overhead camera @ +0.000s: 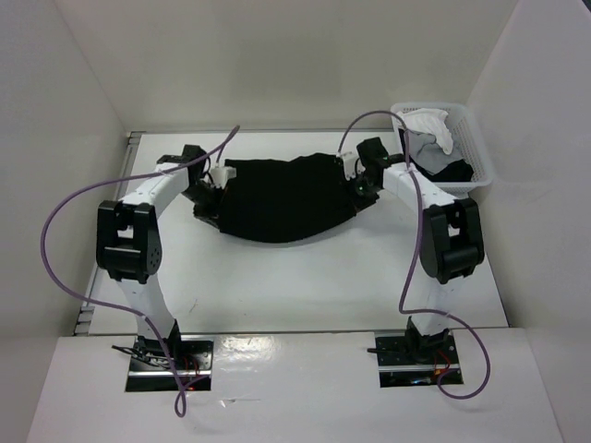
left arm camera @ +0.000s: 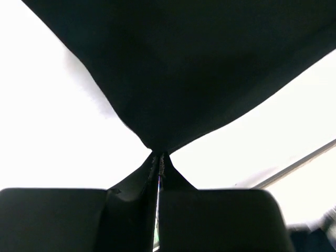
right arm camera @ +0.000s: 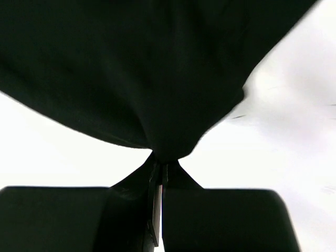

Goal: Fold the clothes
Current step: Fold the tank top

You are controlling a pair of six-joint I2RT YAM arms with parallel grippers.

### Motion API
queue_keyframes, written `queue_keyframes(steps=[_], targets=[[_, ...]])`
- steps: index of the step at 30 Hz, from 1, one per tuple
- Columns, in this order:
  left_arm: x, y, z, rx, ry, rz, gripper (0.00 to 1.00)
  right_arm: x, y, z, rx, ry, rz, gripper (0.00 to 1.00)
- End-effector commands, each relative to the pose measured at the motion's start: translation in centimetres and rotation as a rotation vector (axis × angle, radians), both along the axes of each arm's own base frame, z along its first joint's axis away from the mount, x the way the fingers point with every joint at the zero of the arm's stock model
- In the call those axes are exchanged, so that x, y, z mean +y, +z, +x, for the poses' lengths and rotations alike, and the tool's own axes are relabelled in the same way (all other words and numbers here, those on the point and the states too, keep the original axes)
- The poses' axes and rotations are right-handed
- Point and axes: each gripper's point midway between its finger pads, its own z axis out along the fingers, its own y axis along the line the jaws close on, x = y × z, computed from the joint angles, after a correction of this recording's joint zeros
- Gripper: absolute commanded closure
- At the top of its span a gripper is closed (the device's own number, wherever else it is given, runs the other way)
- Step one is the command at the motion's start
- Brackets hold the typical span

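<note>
The clothes (overhead camera: 282, 198), a plain black top, hang stretched between my two arms above the white table, sagging in a curve along the near edge. My left gripper (overhead camera: 205, 187) is shut on the garment's left edge; in the left wrist view the black fabric (left arm camera: 173, 68) fans out from the pinched fingertips (left arm camera: 158, 157). My right gripper (overhead camera: 363, 185) is shut on the right edge; in the right wrist view the cloth (right arm camera: 147, 73) spreads up from its closed tips (right arm camera: 160, 167).
A white plastic basket (overhead camera: 478, 152) stands at the back right, holding a white and grey cloth garment (overhead camera: 434, 134) and something dark. White walls enclose the table on three sides. Purple cables loop from both arms.
</note>
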Motion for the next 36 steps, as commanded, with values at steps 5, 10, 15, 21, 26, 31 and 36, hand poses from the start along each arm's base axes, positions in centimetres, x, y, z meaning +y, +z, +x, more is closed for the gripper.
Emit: queue_keyframes(steps=[5,10,15,21,26,31,36], targets=[[0.0,9.8,2.8,-0.31,-0.028,-0.027,1.0,-0.2,11.2,3.0,-0.308,-0.007,-0.023,1.0],[0.1,14.1,3.3,-0.445,-0.025,-0.027,1.0,-0.5,15.5,3.2,-0.429,-0.018,-0.041,1.0],[0.9,18.8,2.9,-0.595,-0.005,-0.008,1.0,-0.9,20.3,2.5,-0.544,-0.029,-0.039,1.0],[2.1,24.8,0.5,-0.82,0.029,0.035,1.0,-2.2,25.0,0.7,-0.663,-0.032,-0.046,1.0],[3.4,27.0,-1.9,-0.921,0.067,0.061,1.0,-2.0,26.8,-2.8,-0.668,0.059,-0.011,1.0],[3.4,28.2,-5.9,-1.001,0.023,0.034,1.0,-0.9,27.1,-7.3,-0.615,0.238,0.059,1.0],[3.3,28.5,-10.2,-1.06,-0.04,-0.002,1.0,0.0,27.4,-12.9,-0.522,0.418,0.161,1.0]])
